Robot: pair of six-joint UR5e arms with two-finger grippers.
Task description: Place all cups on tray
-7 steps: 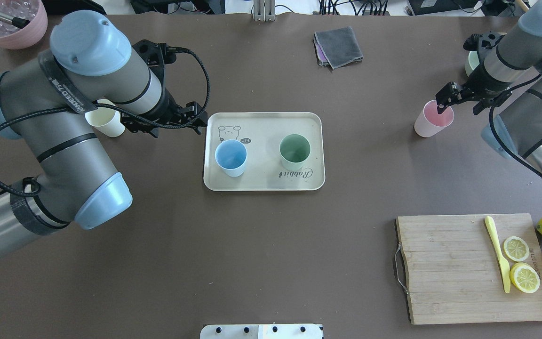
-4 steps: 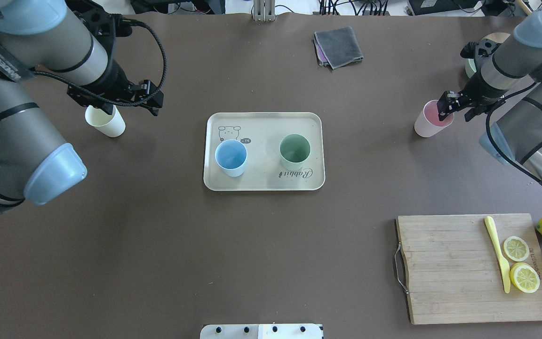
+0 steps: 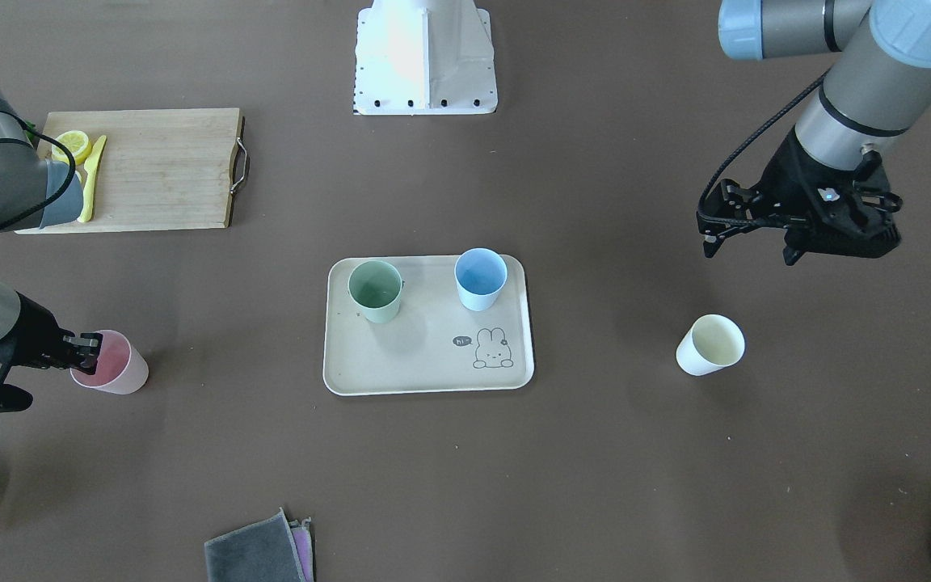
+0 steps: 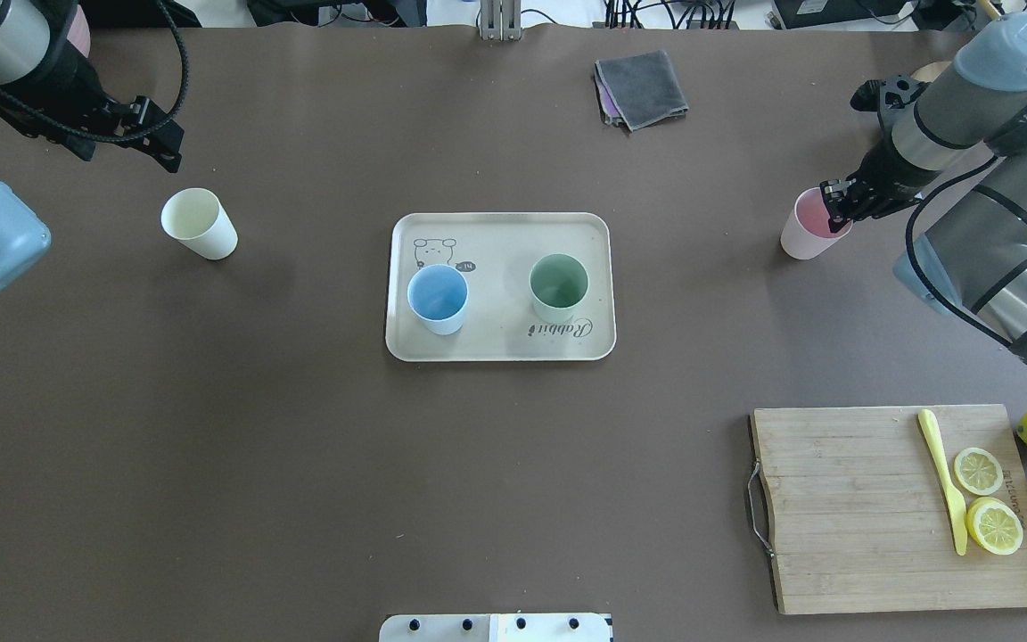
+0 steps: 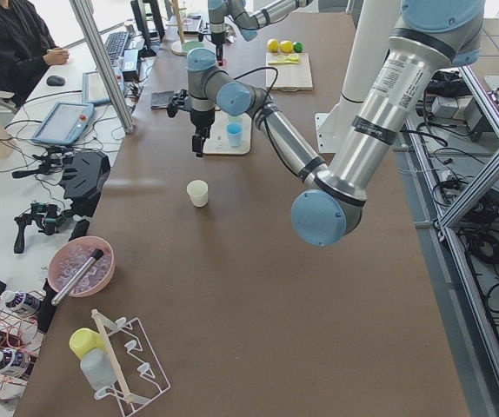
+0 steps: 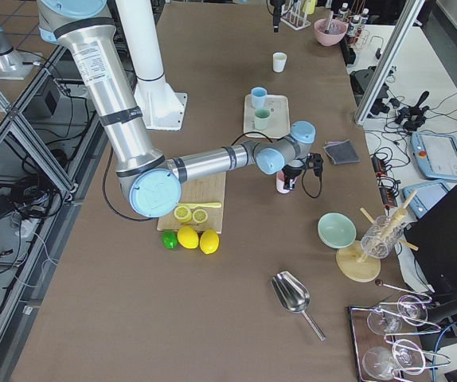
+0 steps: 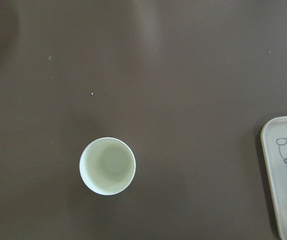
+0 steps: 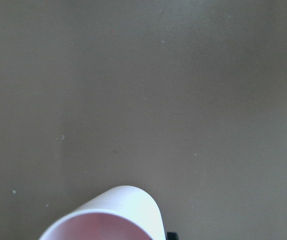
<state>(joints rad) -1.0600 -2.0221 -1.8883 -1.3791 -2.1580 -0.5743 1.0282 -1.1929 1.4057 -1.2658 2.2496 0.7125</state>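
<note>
Brown matting covers the table [image 4: 478, 490], and the task looks half done — the blue cup [image 4: 437, 299] and the green cup [image 4: 558, 287] stand upright on the tray [image 4: 496, 227], well apart from both grippers. The right gripper [image 4: 834, 207] pinches the rim of the pink cup [image 4: 801, 241], so that cup seems next to travel. The left gripper [image 3: 747, 252] hangs spread and empty — the cream cup [image 3: 709, 345] stands on the table below and a little beyond it, not yet grasped.

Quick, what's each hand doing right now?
Left hand: open, empty.
Right hand: closed on the pink cup rim.
</note>
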